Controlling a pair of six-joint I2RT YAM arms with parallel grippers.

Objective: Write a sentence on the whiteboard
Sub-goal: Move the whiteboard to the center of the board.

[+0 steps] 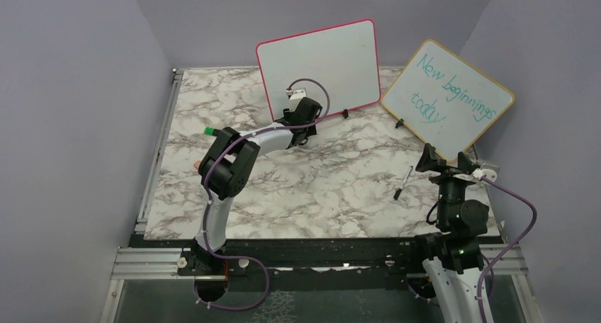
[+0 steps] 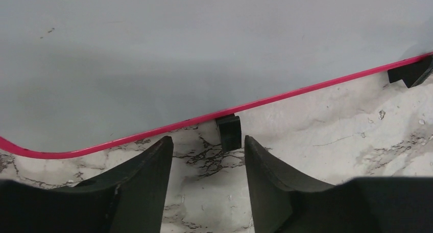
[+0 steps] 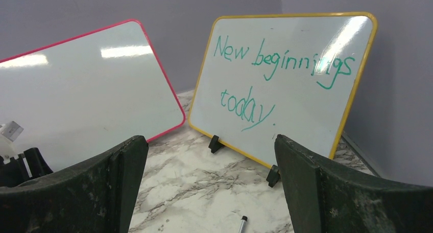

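One whiteboard [image 1: 317,62] upright; L fingers [image 2: 143,187] apart, near its foot [image 2: 229,132].

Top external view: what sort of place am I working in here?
Probably a purpose-built robot test cell: a marble-patterned table on aluminium rails, boxed in by plain lavender walls, holding the pink-framed whiteboard, a yellow-framed board and a marker.
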